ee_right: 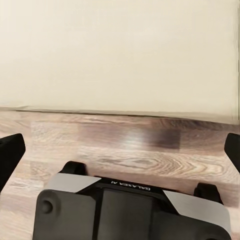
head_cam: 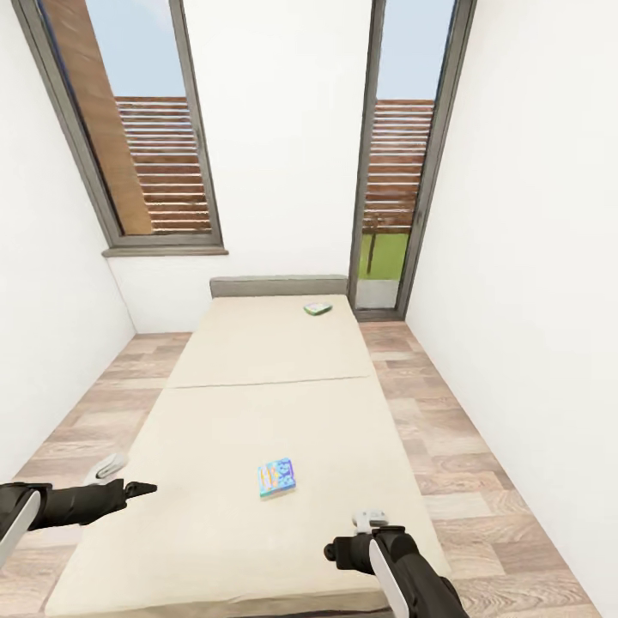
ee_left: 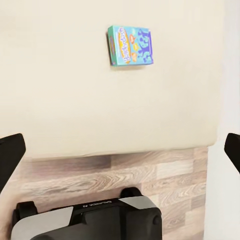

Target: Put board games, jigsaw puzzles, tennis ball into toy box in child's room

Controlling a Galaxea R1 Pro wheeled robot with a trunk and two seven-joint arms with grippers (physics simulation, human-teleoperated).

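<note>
- The robot stands at the foot of the bed (head_cam: 257,403), a long cream mattress with a thin seam across its middle, in a narrow white room with a wood plank floor (head_cam: 446,429).
- The nearer board game (head_cam: 276,477), a small blue multicoloured box, lies flat on the near half of the mattress, between the two arms and ahead of both. In the left wrist view the same box (ee_left: 130,45) lies well in from the mattress edge.
- A second board game (head_cam: 318,308), greenish and white, rests near the far right corner by the grey headboard (head_cam: 279,286); its print is too small to read.
- The left end effector (head_cam: 137,490) hangs over the left edge of the bed, released: its dark finger (ee_left: 10,155) tips stand wide apart with nothing between them.
- The right end effector (head_cam: 336,552) sits low over the foot of the bed, also spread wide and empty, its fingers (ee_right: 11,150) apart above floor and mattress edge.
- The step in hand is likely collecting the nearer box. It looks thin and flat, so a pinch across its narrow sides, or sliding it to an edge first, should serve better than pressing from above.
- The soft mattress may give, so lower gently.
- The base may need to close in, since the box lies beyond both arms.
</note>
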